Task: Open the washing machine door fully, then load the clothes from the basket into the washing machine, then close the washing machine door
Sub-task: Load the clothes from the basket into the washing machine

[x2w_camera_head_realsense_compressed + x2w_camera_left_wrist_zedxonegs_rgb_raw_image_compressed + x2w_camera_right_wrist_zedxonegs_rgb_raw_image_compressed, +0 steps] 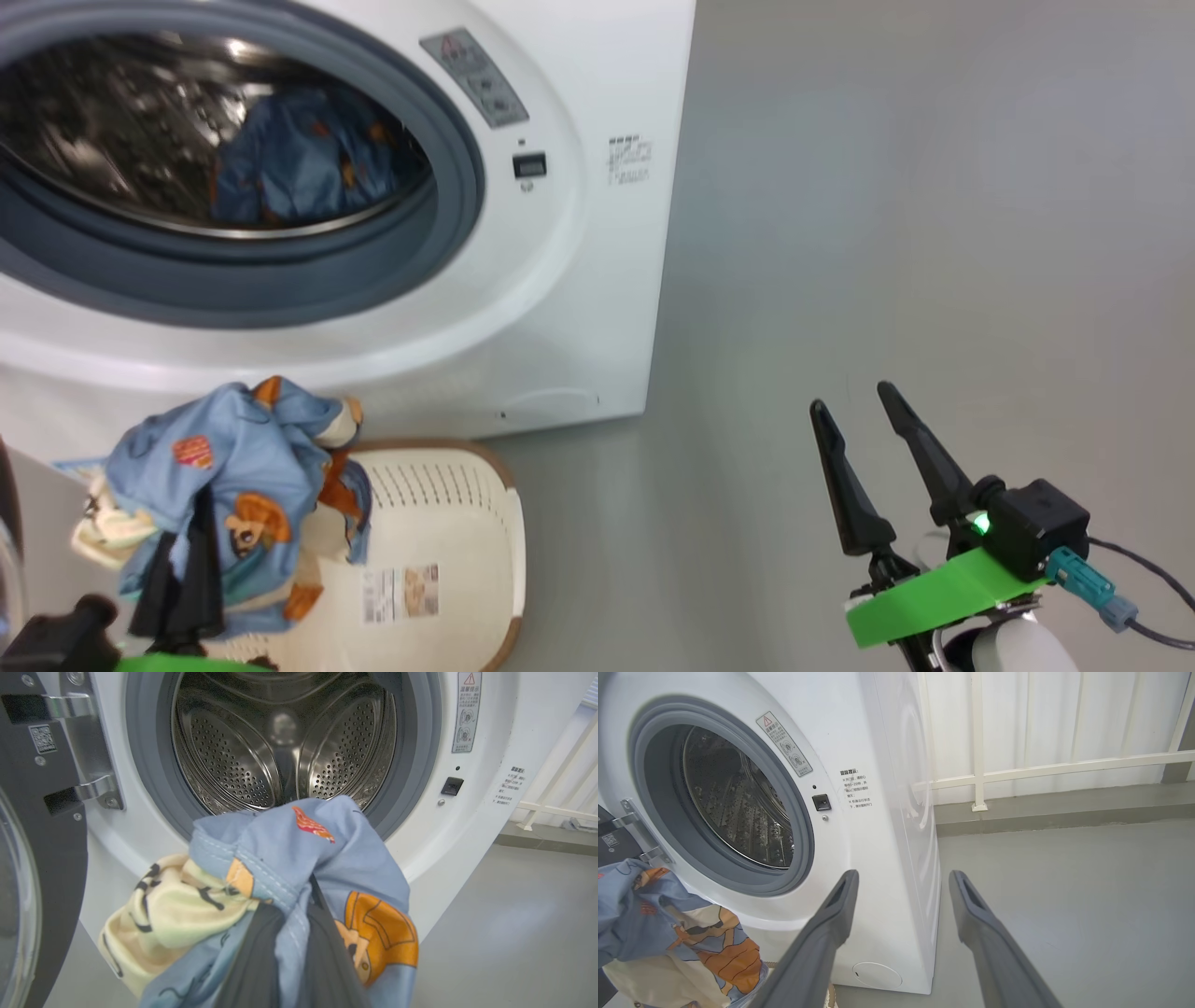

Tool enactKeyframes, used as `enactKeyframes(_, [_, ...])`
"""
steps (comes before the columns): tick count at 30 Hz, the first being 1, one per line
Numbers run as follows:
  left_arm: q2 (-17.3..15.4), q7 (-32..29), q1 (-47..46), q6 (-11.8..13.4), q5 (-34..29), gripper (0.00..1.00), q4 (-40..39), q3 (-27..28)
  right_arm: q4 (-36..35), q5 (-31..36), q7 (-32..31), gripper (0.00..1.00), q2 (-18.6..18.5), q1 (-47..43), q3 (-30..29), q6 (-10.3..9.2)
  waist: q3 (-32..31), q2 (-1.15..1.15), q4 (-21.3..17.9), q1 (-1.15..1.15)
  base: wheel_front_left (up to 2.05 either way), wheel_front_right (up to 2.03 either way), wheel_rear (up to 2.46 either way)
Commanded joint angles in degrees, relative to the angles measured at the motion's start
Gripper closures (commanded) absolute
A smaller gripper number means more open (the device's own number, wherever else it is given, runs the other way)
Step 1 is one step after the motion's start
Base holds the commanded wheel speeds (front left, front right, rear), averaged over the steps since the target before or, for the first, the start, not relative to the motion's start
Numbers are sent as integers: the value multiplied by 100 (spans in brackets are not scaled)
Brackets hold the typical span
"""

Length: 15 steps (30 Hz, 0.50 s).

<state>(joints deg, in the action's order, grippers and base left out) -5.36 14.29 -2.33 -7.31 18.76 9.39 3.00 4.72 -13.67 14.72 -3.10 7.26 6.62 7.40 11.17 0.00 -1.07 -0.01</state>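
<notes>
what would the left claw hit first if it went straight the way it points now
Probably nothing solid: the left claw, shut on the clothes, aims into the open drum, though the grey gasket lies close below.

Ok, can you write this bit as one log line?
door open | left gripper shut on clothes, facing drum | right gripper open, empty

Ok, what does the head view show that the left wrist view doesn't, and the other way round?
Head, not wrist: the basket and the open right end effector. Wrist, not head: the door hinge and a white railing. Both: the machine, its drum, and the clothes gripped by the shut left end effector, held in front of the machine.
</notes>
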Motion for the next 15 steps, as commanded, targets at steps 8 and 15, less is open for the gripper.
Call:
enactKeyframes(8, [72,71,652,-11,-390,100,-1068,584,-113,121,28,0,23,-271,185,9,-811,0,-97,1,0,0,0])
enactKeyframes(15, [180,71,974,21,-572,100,-1315,704,-108,138,28,0,23,-397,191,9,-1006,0,-127,1,0,0,0])
